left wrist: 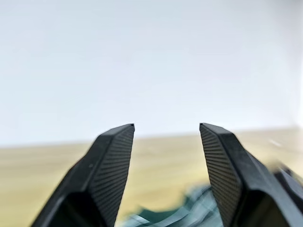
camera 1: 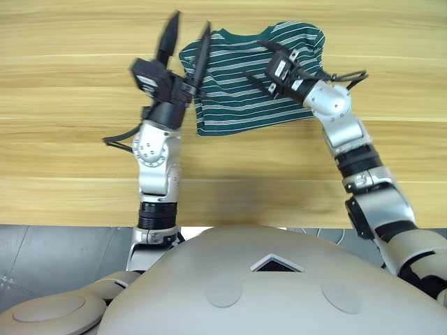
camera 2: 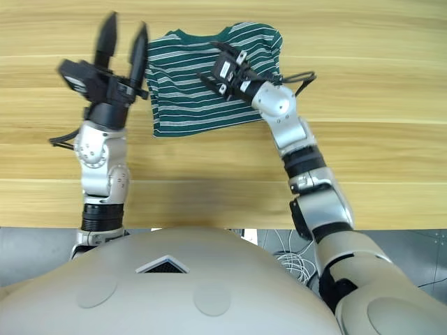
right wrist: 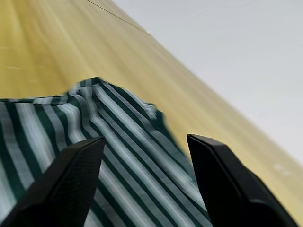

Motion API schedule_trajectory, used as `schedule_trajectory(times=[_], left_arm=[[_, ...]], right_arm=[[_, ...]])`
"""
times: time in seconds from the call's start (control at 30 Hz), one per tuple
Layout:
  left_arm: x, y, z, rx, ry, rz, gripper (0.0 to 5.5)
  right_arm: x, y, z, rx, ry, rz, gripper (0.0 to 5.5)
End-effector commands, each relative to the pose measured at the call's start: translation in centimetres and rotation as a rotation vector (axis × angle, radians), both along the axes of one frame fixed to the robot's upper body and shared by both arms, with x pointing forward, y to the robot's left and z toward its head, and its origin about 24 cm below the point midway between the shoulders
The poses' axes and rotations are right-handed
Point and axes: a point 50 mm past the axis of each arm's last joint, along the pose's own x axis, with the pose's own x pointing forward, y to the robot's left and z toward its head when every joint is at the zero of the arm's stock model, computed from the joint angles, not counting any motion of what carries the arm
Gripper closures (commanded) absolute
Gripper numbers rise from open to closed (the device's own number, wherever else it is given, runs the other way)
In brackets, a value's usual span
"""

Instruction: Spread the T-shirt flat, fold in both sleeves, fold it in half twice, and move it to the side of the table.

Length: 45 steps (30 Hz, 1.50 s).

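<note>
A dark green T-shirt (camera 1: 234,87) with thin white stripes lies on the wooden table (camera 1: 70,84), partly folded into a rough rectangle with the collar at the far edge. My left gripper (camera 1: 187,36) is raised at the shirt's left edge, fingers pointing up and open, holding nothing. My right gripper (camera 1: 253,58) hovers low over the middle of the shirt, open; in the right wrist view its fingers (right wrist: 71,179) frame the striped cloth (right wrist: 118,142) without closing on it. The left wrist view shows the left fingertips (left wrist: 113,161) apart above a sliver of the shirt (left wrist: 189,215).
The light wooden table stretches wide to the left, right and far side of the shirt. Its near edge (camera 1: 70,225) runs just in front of my body, with grey floor below.
</note>
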Motion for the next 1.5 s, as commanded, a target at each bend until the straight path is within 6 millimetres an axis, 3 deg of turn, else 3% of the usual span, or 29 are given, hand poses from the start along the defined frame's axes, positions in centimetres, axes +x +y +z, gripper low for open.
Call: schedule_trajectory(times=[0.03,0.13,0.23,0.33,0.43,0.53,0.57,0.67,0.73,0.83,1.0,1.1,1.17,1.3,1.37,1.5], left_arm=[[-0.4,3.6,0.7,-0.03,-0.018,0.16,3.08],[-0.4,4.3,0.5,-0.029,-0.01,0.192,3.08],[-0.1,4.6,0.3,-0.004,0.001,0.201,3.08],[0.5,4.9,0.2,0.025,0.007,0.214,3.08],[1.1,4.8,0.2,0.042,0.011,0.211,3.08],[1.7,4.7,0.2,0.063,0.018,0.204,3.08],[1.8,4.6,0.2,0.073,0.017,0.199,3.08],[1.7,4.4,0.4,0.108,0.009,0.189,3.08],[1.7,4.0,0.4,0.133,0.008,0.164,3.08],[1.8,2.7,0.2,0.229,0.001,0.082,3.08],[0.8,0.6,-2.1,0.613,-0.008,-0.201,3.08],[0.6,2.8,-3.3,0.829,0.036,-0.345,3.08],[1.2,5.4,-3.7,1.027,0.088,-0.395,2.68],[3.1,10.2,-2.8,1.344,0.166,-0.466,2.08],[3.8,10.6,-2.8,1.43,0.171,-0.501,1.87],[3.0,8.6,-5.9,1.547,0.152,-0.679,1.87]], right_arm=[[-1.4,0.3,-0.3,0.041,0.113,-0.031,2.28],[-1.0,1.9,-1.1,0.08,0.262,-0.057,2.28],[-1.7,4.4,-3.3,0.025,0.499,0.012,2.28],[-5.1,5.7,-5.3,-0.212,0.543,0.266,2.28],[-7.8,5.1,-5.7,-0.358,0.481,0.472,2.28],[-10.3,2.8,-4.8,-0.445,0.371,0.687,2.28],[-10.6,1.3,-4.3,-0.49,0.325,0.721,2.28],[-8.5,-3.7,-2.8,-0.636,0.191,0.655,2.28],[-5.5,-6.2,-0.7,-0.632,0.095,0.496,2.28],[-2.5,-6.9,2.4,-0.463,-0.039,0.332,2.28],[-3.9,-7.0,4.0,-0.269,-0.058,0.414,2.28],[-3.9,-9.8,4.3,-0.294,-0.06,0.36,2.28],[-4.0,-12.2,4.8,-0.307,-0.046,0.309,2.28],[-4.7,-16.1,5.0,-0.43,0.016,0.242,1.61],[-5.4,-16.5,3.8,-0.488,0.051,0.251,1.27],[-6.7,-15.6,0.3,-0.605,0.148,0.357,1.27]])
